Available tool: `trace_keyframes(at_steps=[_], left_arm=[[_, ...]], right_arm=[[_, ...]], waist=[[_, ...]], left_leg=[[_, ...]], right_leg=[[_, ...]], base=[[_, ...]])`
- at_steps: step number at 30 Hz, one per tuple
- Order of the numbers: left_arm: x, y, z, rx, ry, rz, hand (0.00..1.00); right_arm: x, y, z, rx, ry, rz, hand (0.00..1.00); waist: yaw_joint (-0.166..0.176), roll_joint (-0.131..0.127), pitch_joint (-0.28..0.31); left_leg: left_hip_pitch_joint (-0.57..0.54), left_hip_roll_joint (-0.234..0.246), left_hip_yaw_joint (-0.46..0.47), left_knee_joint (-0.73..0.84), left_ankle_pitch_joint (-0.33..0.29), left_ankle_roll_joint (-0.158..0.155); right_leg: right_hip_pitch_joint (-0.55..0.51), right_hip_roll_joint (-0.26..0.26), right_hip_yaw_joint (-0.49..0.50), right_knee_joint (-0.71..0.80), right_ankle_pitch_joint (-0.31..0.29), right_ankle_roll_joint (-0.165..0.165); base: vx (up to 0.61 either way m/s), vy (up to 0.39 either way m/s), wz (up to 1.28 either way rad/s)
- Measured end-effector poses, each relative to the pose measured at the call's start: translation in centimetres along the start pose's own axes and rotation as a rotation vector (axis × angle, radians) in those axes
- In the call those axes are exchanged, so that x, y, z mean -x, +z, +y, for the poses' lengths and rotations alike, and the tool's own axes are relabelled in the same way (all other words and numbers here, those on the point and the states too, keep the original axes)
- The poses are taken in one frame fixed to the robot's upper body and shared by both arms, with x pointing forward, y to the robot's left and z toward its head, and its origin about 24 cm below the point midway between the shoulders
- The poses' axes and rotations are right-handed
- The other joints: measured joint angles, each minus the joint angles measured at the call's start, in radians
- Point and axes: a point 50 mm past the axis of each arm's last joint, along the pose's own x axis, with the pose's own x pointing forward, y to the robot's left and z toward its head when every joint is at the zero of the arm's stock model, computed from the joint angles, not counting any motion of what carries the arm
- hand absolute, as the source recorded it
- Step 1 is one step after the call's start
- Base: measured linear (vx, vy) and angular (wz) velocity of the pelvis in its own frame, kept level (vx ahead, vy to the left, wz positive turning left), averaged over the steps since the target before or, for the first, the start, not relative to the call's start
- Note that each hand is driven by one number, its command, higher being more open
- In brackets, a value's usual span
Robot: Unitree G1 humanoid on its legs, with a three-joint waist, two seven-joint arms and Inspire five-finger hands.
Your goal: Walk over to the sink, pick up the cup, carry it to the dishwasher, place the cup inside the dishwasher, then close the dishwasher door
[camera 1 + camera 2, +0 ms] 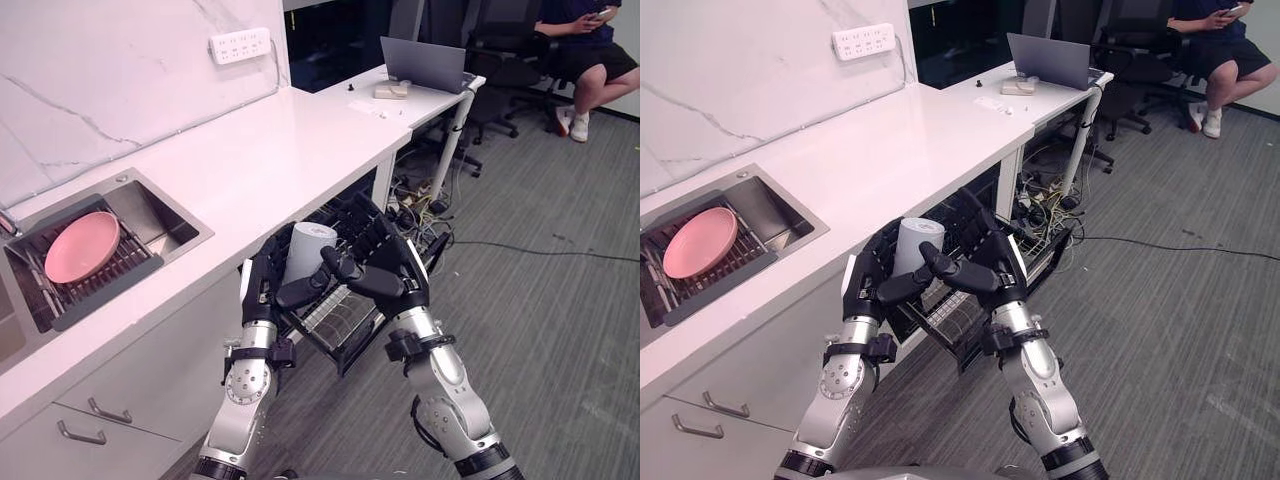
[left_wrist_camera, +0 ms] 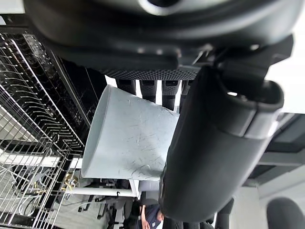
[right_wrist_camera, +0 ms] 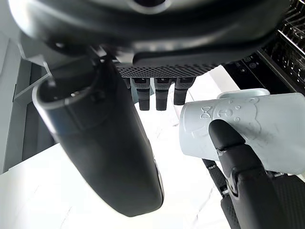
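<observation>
Fingers (image 1: 262, 268) of your left hand (image 1: 268, 292) are curling round the grey cup (image 1: 308, 250), clamping it upside down at the frame's centre, above the dishwasher rack (image 1: 345, 322). Your right hand (image 1: 395, 270) is hovering just right of it, its fingers lying apart and gripping nothing.

Left hand (image 1: 258, 285): raised ahead on upward-angled forearm, fingers and thumb curled round a grey cup (image 1: 308, 248). Right hand (image 1: 392, 262): close alongside, fingers straight, thumb extended.
</observation>
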Motion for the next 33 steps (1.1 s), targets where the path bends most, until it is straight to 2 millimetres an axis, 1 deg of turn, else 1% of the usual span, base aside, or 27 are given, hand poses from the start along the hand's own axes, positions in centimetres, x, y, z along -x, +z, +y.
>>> trace_keyframes(at_steps=[3, 5, 7, 9, 12, 17, 18, 23, 26, 33], left_arm=[[0.1, 0.0, -0.3, 0.002, -0.013, 0.001, 0.30], [0.1, 0.1, -0.6, 0.006, -0.029, -0.005, 0.30], [0.2, 0.7, -1.4, 0.007, -0.062, -0.030, 0.30], [0.2, 1.3, -1.7, -0.019, -0.078, -0.061, 0.30], [0.1, 1.4, -1.7, -0.043, -0.084, -0.071, 0.30], [0.2, 1.8, -1.9, -0.140, -0.108, -0.109, 0.30], [0.2, 1.8, -1.9, -0.146, -0.110, -0.111, 0.30], [0.1, 2.0, -2.2, -0.170, -0.123, -0.118, 0.30], [0.0, 1.9, -2.3, -0.180, -0.138, -0.111, 0.30], [0.0, 2.0, -2.2, -0.244, -0.160, -0.128, 0.30]], right_arm=[[0.0, 0.0, -0.1, 0.012, -0.016, 0.001, 0.90], [0.0, -0.4, -0.3, 0.040, -0.033, 0.020, 0.90], [0.1, -1.1, -0.7, 0.065, -0.061, 0.058, 0.90], [0.2, -1.4, -0.9, 0.084, -0.077, 0.072, 0.90], [0.0, -1.2, -0.8, 0.100, -0.076, 0.064, 0.90], [-0.2, -1.1, -0.9, 0.137, -0.081, 0.058, 0.90], [-0.2, -1.0, -1.0, 0.137, -0.082, 0.057, 0.30], [-0.1, -0.8, -1.5, 0.148, -0.083, 0.059, 0.30], [-0.2, -0.9, -2.1, 0.153, -0.087, 0.072, 0.30], [0.0, -0.8, -2.7, 0.081, -0.084, 0.089, 0.30]], waist=[[0.001, 0.000, -0.002], [0.002, 0.000, -0.012], [0.009, 0.001, -0.023], [0.011, 0.001, -0.026], [0.011, 0.001, -0.028], [0.012, 0.000, -0.029], [0.012, 0.000, -0.030], [0.012, -0.001, -0.034], [0.013, -0.001, -0.035], [0.012, -0.002, -0.041]], left_leg=[[-0.001, 0.000, 0.000, -0.001, 0.000, 0.000], [-0.008, 0.001, 0.000, -0.001, 0.000, 0.000], [-0.008, 0.000, 0.000, -0.003, 0.000, 0.000], [-0.008, 0.000, -0.001, -0.005, 0.000, 0.001], [-0.008, 0.000, -0.002, -0.005, 0.001, 0.001], [-0.008, -0.002, -0.006, -0.011, 0.003, 0.003], [-0.008, -0.003, -0.006, -0.011, 0.004, 0.003], [-0.015, -0.004, -0.010, -0.012, 0.004, 0.003], [-0.016, -0.005, -0.012, -0.012, 0.004, 0.003], [-0.018, -0.006, -0.018, -0.011, 0.005, 0.004]], right_leg=[[0.003, 0.002, 0.000, -0.009, 0.004, 0.000], [0.002, 0.005, -0.001, -0.021, 0.011, 0.000], [0.002, 0.005, -0.001, -0.024, 0.011, 0.000], [0.002, 0.005, -0.002, -0.024, 0.011, 0.000], [0.002, 0.005, -0.002, -0.025, 0.011, 0.000], [0.002, 0.004, -0.005, -0.025, 0.011, 0.000], [0.002, 0.004, -0.006, -0.025, 0.011, 0.000], [0.000, 0.003, -0.009, -0.026, 0.011, 0.000], [0.000, 0.002, -0.011, -0.026, 0.012, 0.001], [0.000, 0.001, -0.015, -0.026, 0.012, 0.001]], base=[[0.00, 0.000, 0.00], [0.00, 0.000, 0.00], [0.00, 0.000, 0.00], [0.02, -0.001, 0.00], [0.00, 0.000, 0.00], [0.00, 0.000, 0.01], [0.00, 0.000, 0.00], [0.00, 0.000, 0.00], [0.00, 0.000, 0.00], [0.00, 0.000, 0.00]])
